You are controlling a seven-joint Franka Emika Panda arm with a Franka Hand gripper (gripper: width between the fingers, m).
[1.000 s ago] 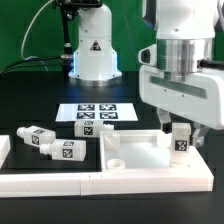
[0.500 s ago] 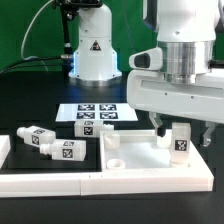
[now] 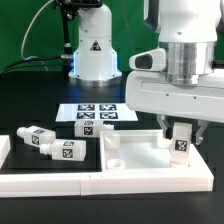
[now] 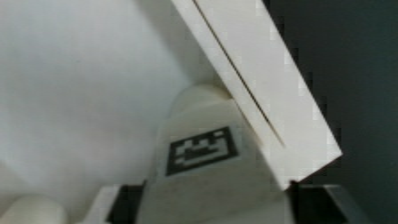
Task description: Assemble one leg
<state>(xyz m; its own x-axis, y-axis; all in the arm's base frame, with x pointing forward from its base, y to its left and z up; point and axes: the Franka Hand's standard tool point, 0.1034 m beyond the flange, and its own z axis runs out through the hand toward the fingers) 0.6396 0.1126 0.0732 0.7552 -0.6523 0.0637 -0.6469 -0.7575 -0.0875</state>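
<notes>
Exterior view: gripper directly over the leg, which stands upright on the panel at its corner on the exterior view's right, long axis vertical. Fingers flank it closely; gripped or not, cannot tell.

Wrist view: leg between the fingertips, white peg, black-and-white tag facing camera.

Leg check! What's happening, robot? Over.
Gripper around upright leg, whether clamped unclear. Leg stands on panel corner. Three spare legs aside, nothing blocking.
</notes>
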